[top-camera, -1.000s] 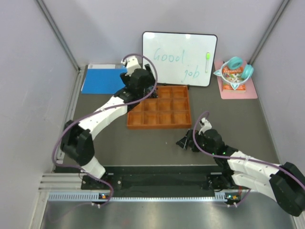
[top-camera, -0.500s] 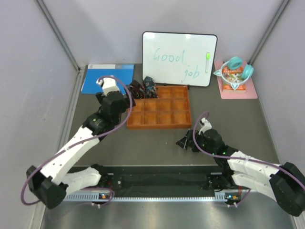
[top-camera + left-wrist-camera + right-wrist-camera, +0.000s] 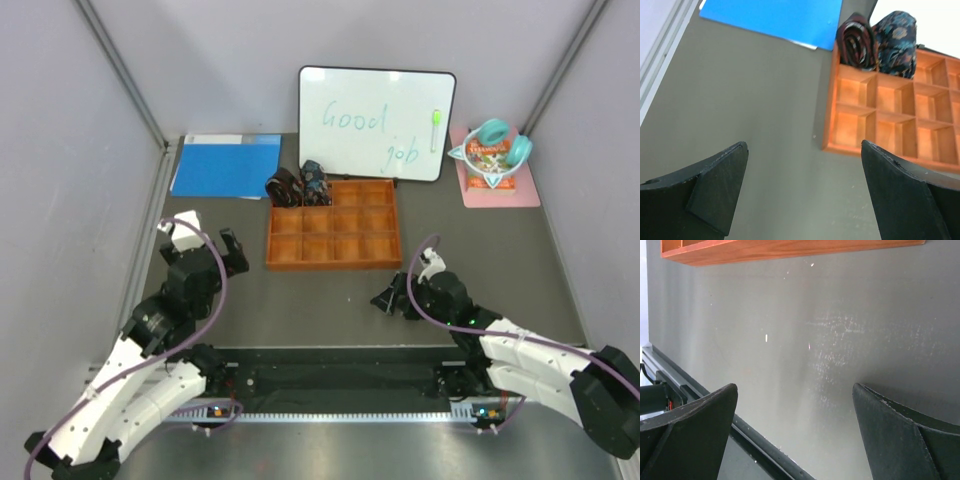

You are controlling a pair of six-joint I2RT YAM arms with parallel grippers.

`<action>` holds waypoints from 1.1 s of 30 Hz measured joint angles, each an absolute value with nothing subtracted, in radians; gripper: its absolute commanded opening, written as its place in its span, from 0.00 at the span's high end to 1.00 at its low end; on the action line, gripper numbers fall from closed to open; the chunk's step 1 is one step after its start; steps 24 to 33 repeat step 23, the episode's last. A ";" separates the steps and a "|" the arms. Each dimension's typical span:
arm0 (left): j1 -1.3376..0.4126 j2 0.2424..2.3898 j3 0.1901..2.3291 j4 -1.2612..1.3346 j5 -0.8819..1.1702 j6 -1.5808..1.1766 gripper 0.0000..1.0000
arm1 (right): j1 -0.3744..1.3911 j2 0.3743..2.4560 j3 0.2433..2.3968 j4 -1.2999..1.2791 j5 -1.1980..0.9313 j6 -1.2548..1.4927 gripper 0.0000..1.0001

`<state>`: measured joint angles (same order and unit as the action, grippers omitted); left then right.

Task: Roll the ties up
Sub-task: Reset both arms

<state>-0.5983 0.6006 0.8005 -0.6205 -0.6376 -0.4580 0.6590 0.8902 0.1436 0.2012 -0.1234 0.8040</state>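
Well, at the far left the left claw [image 3: 804,150] hangs released over bare table [image 3: 300,300], jaws spread wide with nothing between them, near the table's left edge and well apart from the tray. Beyond it, at the back left, a blue folder [image 3: 225,165] lies flat.

Next comes the orange tray [image 3: 333,263], a grid of small compartments. The ties are both there, each already wound into a coil. The brown-maroon tie [image 3: 856,44] stands in the back row's leftmost compartment, and the navy floral tie [image 3: 896,42] is in the one just beside it (the two coils seem to touch, and both rise above the rim). The other compartments in view hold nothing.

Behind the tray a whiteboard [image 3: 377,122] leans on the back wall, reading "Good job", with a green marker [image 3: 436,128] stuck to its right side.

Right of the tray's near corner, the right claw [image 3: 795,387] sits low over the table, likewise released and gripping nothing. At the back right, teal headphones [image 3: 490,133] rest on a pink mat [image 3: 527,192].
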 measured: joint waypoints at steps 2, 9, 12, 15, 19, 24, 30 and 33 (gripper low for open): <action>-0.598 0.550 0.773 -0.649 -0.641 -0.464 0.01 | 0.659 0.890 0.144 0.201 -0.122 0.804 0.01; -0.598 0.458 0.716 -0.667 -0.645 -0.478 0.01 | 0.659 0.892 0.146 0.198 -0.121 0.805 0.01; -0.598 0.442 0.711 -0.667 -0.645 -0.481 0.01 | 0.659 0.893 0.146 0.198 -0.121 0.805 0.01; -0.598 0.427 0.710 -0.667 -0.645 -0.484 0.01 | 0.659 0.900 0.147 0.198 -0.120 0.805 0.01; -0.598 0.400 0.705 -0.666 -0.645 -0.490 0.01 | 0.659 0.921 0.165 0.193 -0.118 0.807 0.01; -0.598 0.369 0.687 -0.667 -0.643 -0.496 0.01 | 0.659 0.929 0.171 0.192 -0.118 0.806 0.01; -0.598 0.369 0.687 -0.667 -0.643 -0.496 0.01 | 0.659 0.929 0.171 0.192 -0.118 0.806 0.01; -0.598 0.369 0.687 -0.667 -0.643 -0.496 0.01 | 0.659 0.929 0.171 0.192 -0.118 0.806 0.01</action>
